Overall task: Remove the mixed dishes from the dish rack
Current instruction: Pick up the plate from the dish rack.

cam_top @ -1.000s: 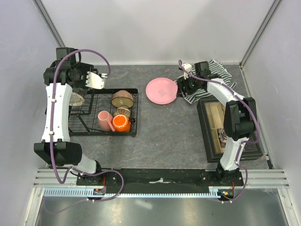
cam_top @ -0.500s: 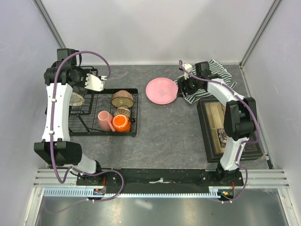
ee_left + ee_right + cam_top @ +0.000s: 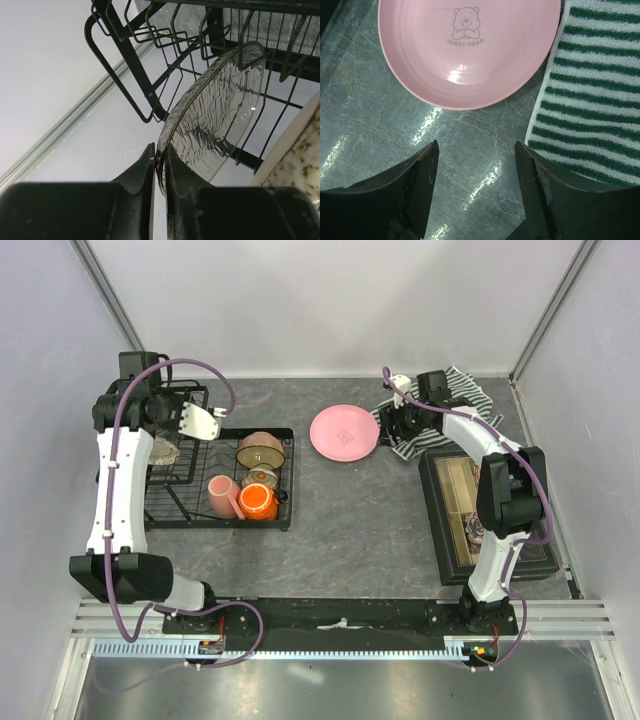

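Note:
The black wire dish rack (image 3: 220, 485) (image 3: 145, 75) stands at the left. It holds a tan-brown bowl (image 3: 262, 448), a small floral bowl (image 3: 260, 478), an orange mug (image 3: 258, 501) and a pink mug (image 3: 220, 496). A clear patterned oval dish (image 3: 162, 450) (image 3: 220, 120) leans on edge in the rack's left section. My left gripper (image 3: 168, 436) (image 3: 161, 160) is shut on that dish's upper rim. The pink plate (image 3: 344, 432) (image 3: 470, 45) lies flat on the table. My right gripper (image 3: 392, 425) (image 3: 476, 170) hangs open just beside the plate, with nothing in it.
A green-striped towel (image 3: 445, 415) (image 3: 600, 100) lies right of the plate under the right wrist. A dark compartmented box (image 3: 480, 510) sits at the right. A pale speckled edge (image 3: 295, 160) shows beside the glass dish. White walls close the table on three sides.
My left gripper has closed from open onto the oval dish's rim, and its wrist has shifted a little. The right arm and the plate have not moved.

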Robot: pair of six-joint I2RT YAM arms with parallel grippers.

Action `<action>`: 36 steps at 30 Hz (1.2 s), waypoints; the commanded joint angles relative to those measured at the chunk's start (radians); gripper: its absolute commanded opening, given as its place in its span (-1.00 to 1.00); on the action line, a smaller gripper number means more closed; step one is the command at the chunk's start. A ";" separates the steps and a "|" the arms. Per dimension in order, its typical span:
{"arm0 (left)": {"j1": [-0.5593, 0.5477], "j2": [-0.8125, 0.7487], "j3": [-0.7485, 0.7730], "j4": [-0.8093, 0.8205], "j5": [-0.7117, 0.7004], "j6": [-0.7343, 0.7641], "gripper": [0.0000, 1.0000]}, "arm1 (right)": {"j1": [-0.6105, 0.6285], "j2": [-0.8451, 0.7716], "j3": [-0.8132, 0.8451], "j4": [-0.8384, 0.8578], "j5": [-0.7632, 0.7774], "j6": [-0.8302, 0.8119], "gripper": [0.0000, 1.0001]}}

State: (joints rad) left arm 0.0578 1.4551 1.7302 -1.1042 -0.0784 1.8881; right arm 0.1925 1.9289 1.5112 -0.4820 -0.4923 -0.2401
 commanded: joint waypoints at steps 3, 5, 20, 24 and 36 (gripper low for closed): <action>0.002 -0.059 -0.021 0.086 0.045 0.058 -0.97 | -0.005 -0.008 -0.011 0.026 -0.029 -0.016 0.39; 0.004 -0.068 -0.020 0.101 0.052 0.063 -0.97 | -0.007 -0.008 -0.013 0.028 -0.029 -0.016 0.39; 0.004 -0.116 0.057 0.138 0.121 0.030 -0.97 | -0.013 -0.005 -0.016 0.026 -0.032 -0.015 0.40; 0.002 -0.114 0.146 0.142 0.178 -0.043 -0.97 | -0.015 -0.010 -0.014 0.026 -0.037 -0.008 0.40; 0.002 -0.137 0.250 0.219 0.362 -0.487 -0.97 | -0.011 -0.096 0.044 0.023 -0.077 0.050 0.40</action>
State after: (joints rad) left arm 0.0605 1.3552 1.9266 -0.9546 0.1505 1.6360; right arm 0.1829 1.9247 1.4986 -0.4801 -0.5171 -0.2169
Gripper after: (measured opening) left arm 0.136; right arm 0.697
